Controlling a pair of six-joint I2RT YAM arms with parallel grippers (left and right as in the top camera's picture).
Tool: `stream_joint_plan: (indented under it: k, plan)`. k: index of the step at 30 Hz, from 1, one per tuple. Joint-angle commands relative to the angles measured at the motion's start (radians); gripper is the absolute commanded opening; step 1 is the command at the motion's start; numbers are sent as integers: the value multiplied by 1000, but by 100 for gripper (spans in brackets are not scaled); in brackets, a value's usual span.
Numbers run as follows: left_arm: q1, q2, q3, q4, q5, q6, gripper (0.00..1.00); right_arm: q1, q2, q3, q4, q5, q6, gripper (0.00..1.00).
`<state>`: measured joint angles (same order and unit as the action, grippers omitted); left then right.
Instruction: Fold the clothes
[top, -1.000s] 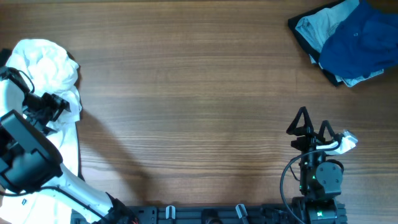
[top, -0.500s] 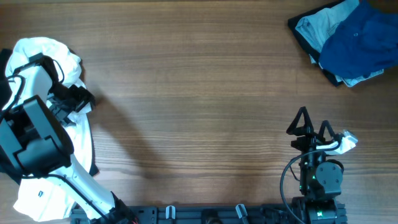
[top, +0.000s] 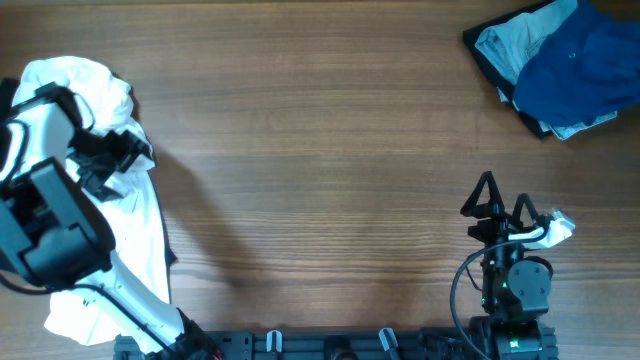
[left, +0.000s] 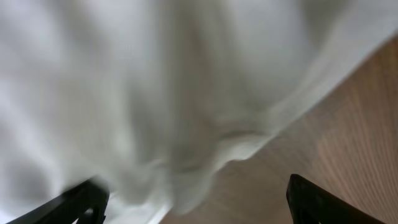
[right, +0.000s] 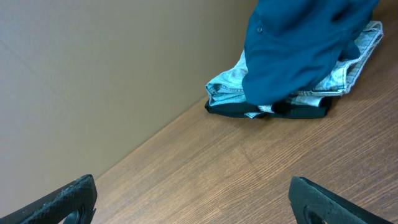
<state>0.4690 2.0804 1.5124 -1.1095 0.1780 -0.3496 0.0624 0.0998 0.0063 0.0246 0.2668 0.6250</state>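
white T-shirt crumpled at bench left edge, under my left arm. left fingers spread wide, nothing pinched. right fingers open, idle, well apart. blue pile in far right corner. I'd pinch one hem layer and drag shirt flat to centre before folding.

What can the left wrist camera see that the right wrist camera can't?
Only the left wrist camera sees the white T-shirt, blurry and filling most of its picture. Only the right wrist camera sees the pile of clothes: a dark blue garment on top, a pale grey-blue garment under it and a black garment at the bottom. Both see the wooden table and their own tool, the left tool and the right tool, each with its fingers wide apart.
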Motion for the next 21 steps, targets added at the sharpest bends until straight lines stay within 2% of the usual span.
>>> stream_joint_plan:
  k: [1, 4, 7, 12, 15, 16, 21]
  plan:
    - [73, -105, 20, -43, -16, 6, 85, 2, -3, -1, 6, 3, 7, 100]
    - [69, -141, 20, -55, -31, 31, 85, 2, -3, -1, 6, 3, 7, 100]
    - [36, -147, 19, -54, -38, 31, 79, 2, -3, -1, 6, 3, 7, 100]
    - [-36, -146, 19, 15, -41, 27, 81, 2, -3, -1, 6, 3, 7, 100]
    - [-52, -140, 19, 46, -40, 16, 75, 2, -3, -1, 6, 3, 7, 100]
    - [-52, -135, 19, 52, -40, 1, 69, 2, -3, -1, 6, 3, 7, 100]
    - [-52, -104, 19, 65, -42, 1, 70, 2, -3, -1, 6, 3, 7, 100]
